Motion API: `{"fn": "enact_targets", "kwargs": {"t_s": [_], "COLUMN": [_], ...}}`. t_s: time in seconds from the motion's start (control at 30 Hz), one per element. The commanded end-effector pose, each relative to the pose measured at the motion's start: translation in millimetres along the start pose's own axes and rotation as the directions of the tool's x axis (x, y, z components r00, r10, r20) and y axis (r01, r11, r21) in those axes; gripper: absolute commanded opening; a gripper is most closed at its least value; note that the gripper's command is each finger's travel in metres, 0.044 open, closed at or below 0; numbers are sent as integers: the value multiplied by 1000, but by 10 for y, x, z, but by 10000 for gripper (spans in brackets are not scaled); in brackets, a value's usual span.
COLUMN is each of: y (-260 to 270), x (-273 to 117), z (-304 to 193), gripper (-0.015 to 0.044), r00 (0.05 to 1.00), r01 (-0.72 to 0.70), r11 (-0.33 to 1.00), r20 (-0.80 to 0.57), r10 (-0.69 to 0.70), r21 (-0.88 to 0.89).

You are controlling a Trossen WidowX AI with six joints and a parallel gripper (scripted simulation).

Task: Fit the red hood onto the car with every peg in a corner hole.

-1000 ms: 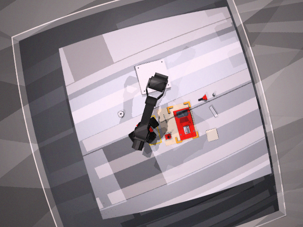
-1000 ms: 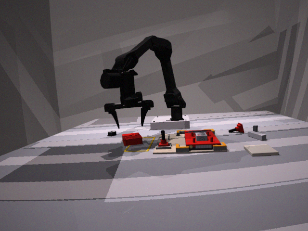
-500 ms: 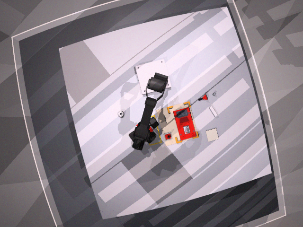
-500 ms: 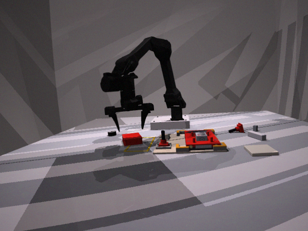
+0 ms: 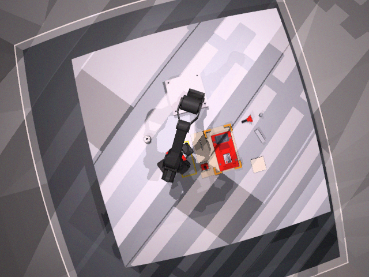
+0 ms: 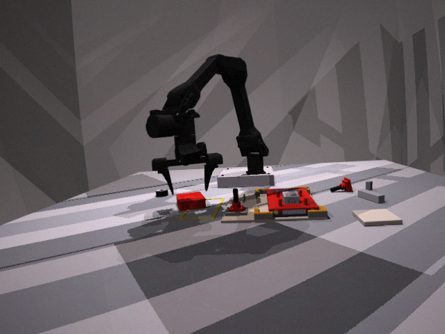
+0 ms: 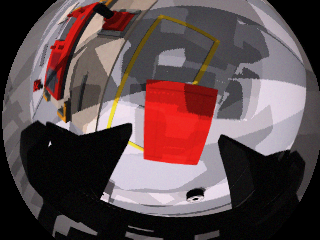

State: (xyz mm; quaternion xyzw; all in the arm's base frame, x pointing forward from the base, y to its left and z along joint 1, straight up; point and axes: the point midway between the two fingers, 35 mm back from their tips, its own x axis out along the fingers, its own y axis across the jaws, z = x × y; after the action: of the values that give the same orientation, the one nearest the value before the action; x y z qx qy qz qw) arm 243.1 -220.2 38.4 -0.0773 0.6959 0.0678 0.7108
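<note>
The red hood lies roof up on the table, partly over the yellow outline. In the top view the arm hides most of it. My gripper is open and empty above the hood, its fingertips on either side of it in the wrist view; they look slightly above the roof. The red chassis sits in the jig with orange corners. The grey engine block is on its deck, with short red pegs around it. The hood's corner holes cannot be made out.
A red part with a black stem stands on the jig's near corner, between hood and chassis. A round part lies left. Right of the jig are a red-and-black part, a grey bar and a cream plate.
</note>
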Motion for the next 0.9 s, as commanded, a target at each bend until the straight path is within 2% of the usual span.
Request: {"fn": "enact_targets", "kwargs": {"t_s": [0.0,0.87], "y": [-2,0], "x": [34,161], "z": [-9,-10], "gripper": [440,440], "r00": [1000,1000], "r01": [4,4], "r11": [1000,1000], "r20": [-4,-5], "r10": [-4,-4], "r21": [-3,-3]}}
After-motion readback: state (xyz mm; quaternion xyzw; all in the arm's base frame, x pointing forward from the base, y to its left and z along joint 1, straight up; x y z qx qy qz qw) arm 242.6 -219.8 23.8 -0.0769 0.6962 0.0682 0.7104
